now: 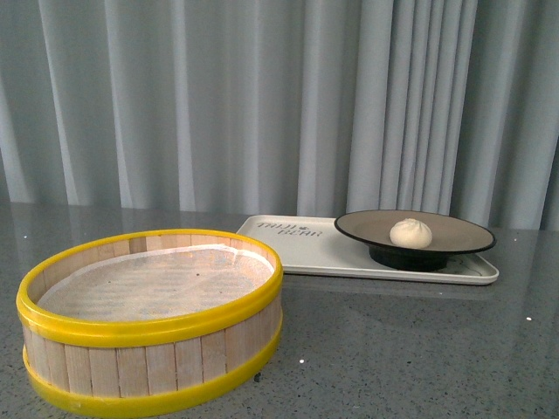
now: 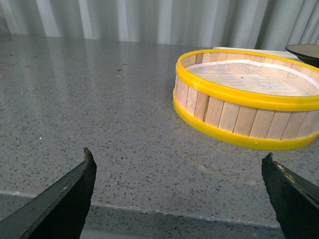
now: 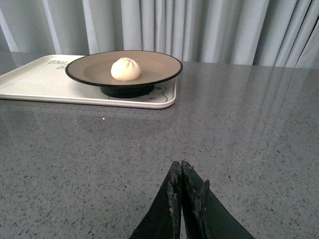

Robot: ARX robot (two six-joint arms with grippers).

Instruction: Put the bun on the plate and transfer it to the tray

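Observation:
The cream-white bun sits in the beige plate with a black rim, and the plate stands on the right part of the cream-white tray. The right wrist view shows the bun, the plate and the tray far ahead of my right gripper, which is shut and empty over the grey table. My left gripper is open and empty near the table's front edge, short of the basket. Neither arm shows in the front view.
A round wooden steamer basket with yellow rims stands at the front left, lined with white cloth and holding nothing; it also shows in the left wrist view. Grey curtains hang behind the speckled grey table.

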